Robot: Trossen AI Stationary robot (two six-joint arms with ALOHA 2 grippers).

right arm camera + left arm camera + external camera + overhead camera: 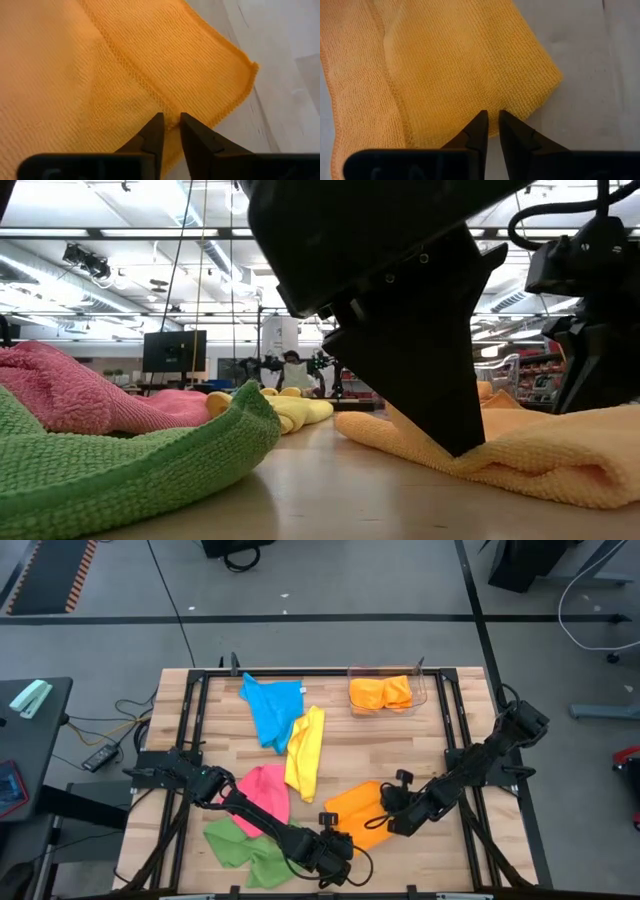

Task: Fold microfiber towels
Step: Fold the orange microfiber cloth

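Orange towel (362, 808) folded on the counter (400, 740), front right of centre, beside pink towel (264, 790). Left gripper (490, 116) jaws slightly open at its folded edge; right gripper (171, 119) jaws slightly open at its hemmed edge.

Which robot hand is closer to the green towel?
Left. The left gripper is at the near edge of the orange towel, just beside the green towel. The right gripper is at the orange towel's far side, farther from the green one.
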